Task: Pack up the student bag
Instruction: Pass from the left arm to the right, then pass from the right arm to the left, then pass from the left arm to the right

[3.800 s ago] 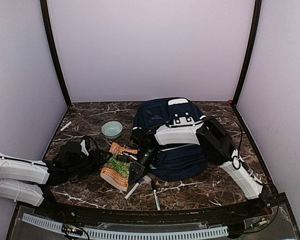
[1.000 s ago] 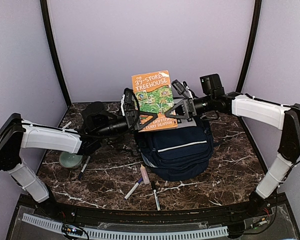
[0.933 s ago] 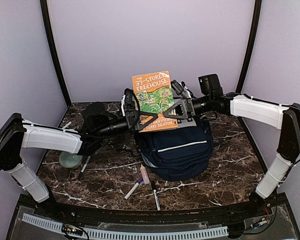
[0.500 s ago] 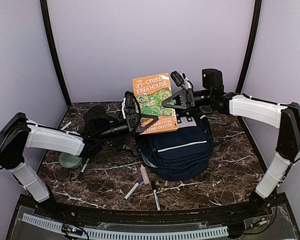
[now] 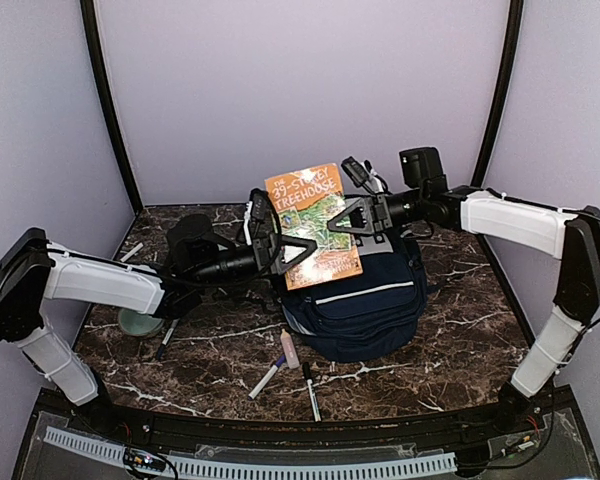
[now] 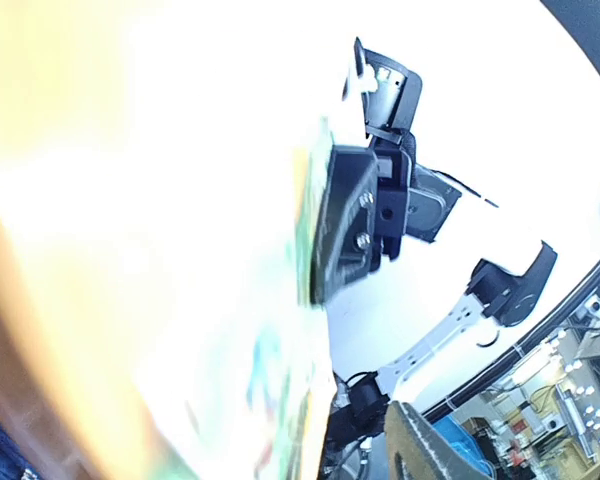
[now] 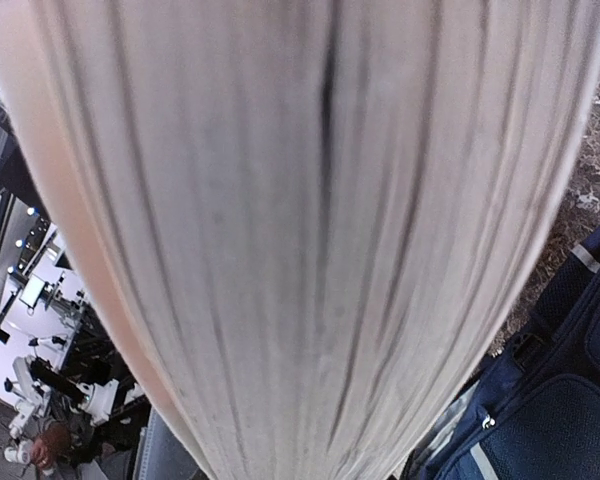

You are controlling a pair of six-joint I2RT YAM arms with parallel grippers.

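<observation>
top external: bag (image 5: pixel 365 315) lies centre-right, under raised book (image 5: pixel 312 205). left gripper (image 5: pixel 283 252) is open at a book edge, right gripper clenches a book edge. bag judged soft, floppy; grip at opening rim.

You see the book (image 5: pixel 312 225) with an orange cover, a green picture and pale page edges. Your bag (image 5: pixel 365 310) is navy with a white stripe. The table (image 5: pixel 220 345) is dark brown marble, white-veined; the bowl (image 5: pixel 137 321) is pale green.
</observation>
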